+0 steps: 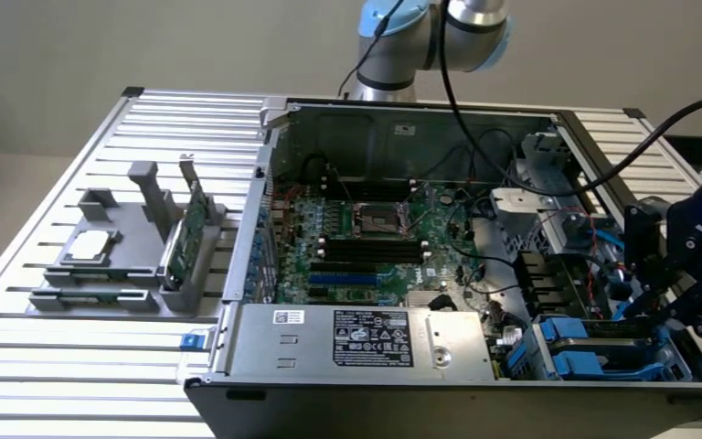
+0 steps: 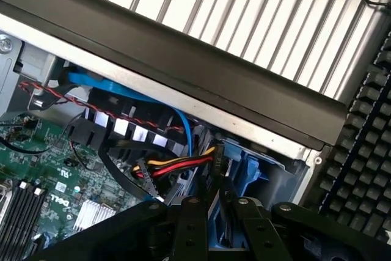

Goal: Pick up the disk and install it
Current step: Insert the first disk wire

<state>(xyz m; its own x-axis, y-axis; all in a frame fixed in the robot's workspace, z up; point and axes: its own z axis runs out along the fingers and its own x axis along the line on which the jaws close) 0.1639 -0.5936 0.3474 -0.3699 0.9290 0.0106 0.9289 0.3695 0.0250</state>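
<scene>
My black gripper hangs over the drive bay at the exterior view's right end of the open computer case. In the wrist view its two fingers stand close together, shut on the thin edge of the disk, whose blue plastic carrier reaches forward into the bay. The exterior view shows the blue carrier lying low in the bay just below the gripper. Fingers and bay walls hide the disk's metal face and label.
Red, yellow and black power wires and a blue data cable cross just ahead of the fingers. The motherboard and the power supply fill the case. A grey fixture with a chip and a green card stands at the exterior view's left.
</scene>
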